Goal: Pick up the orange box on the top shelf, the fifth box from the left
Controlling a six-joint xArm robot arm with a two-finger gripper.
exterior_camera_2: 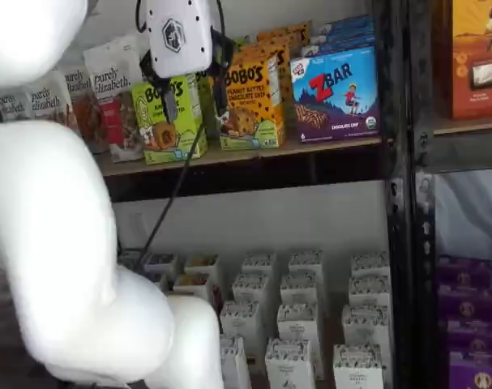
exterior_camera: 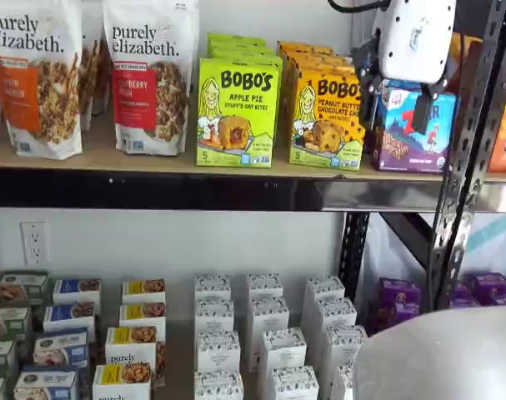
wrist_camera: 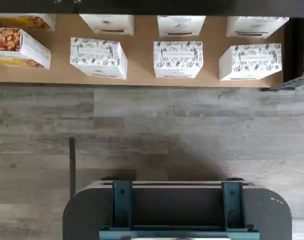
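Note:
The orange box (exterior_camera: 326,108) stands upright at the front of a row on the top shelf (exterior_camera: 111,156), between a lime-green Bobo's box (exterior_camera: 236,112) and a blue ZBar box (exterior_camera: 415,133). The orange box (exterior_camera_2: 250,101) and the shelf (exterior_camera_2: 254,156) show in both shelf views. My gripper (exterior_camera: 396,104) hangs in front of the shelf at box height, apart from the boxes, with a plain gap between its black fingers and nothing in them. In a shelf view my gripper (exterior_camera_2: 194,99) overlaps the green box. The wrist view does not show the orange box.
Granola bags (exterior_camera: 148,75) stand at the shelf's left. A black perforated upright (exterior_camera: 465,158) rises right of the ZBar box. White cartons (wrist_camera: 178,59) fill the lower level. A dark mount with teal brackets (wrist_camera: 177,210) shows in the wrist view. The white arm (exterior_camera_2: 59,227) fills one view's left.

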